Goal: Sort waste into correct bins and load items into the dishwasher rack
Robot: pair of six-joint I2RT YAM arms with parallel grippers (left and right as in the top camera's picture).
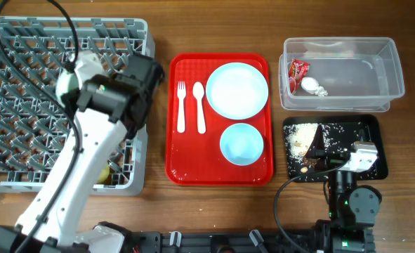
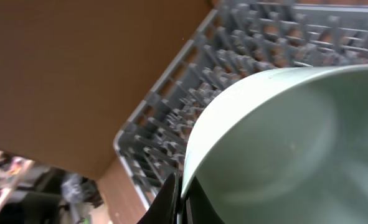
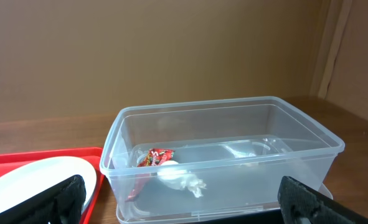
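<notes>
My left gripper (image 2: 182,199) is shut on the rim of the pale green bowl (image 2: 283,143) and holds it above the grey dishwasher rack (image 2: 171,106). In the overhead view the left arm (image 1: 116,91) hides the bowl over the rack (image 1: 24,91). A yellow-green cup (image 1: 106,173) shows in the rack's front. The white plate (image 1: 236,89), light blue bowl (image 1: 241,143), fork (image 1: 181,105) and spoon (image 1: 199,105) lie on the red serving tray. The clear tub (image 1: 347,70) holds the red wrapper (image 3: 154,157) and tissue (image 3: 180,177). Food scraps (image 1: 303,137) lie on the black tray (image 1: 365,130). My right gripper (image 3: 184,204) is open and empty.
The red serving tray (image 1: 182,158) sits mid-table between the rack and the bins. The right arm's base (image 1: 354,204) stands at the front right, just in front of the black tray. Bare wooden table (image 1: 158,204) shows along the front edge.
</notes>
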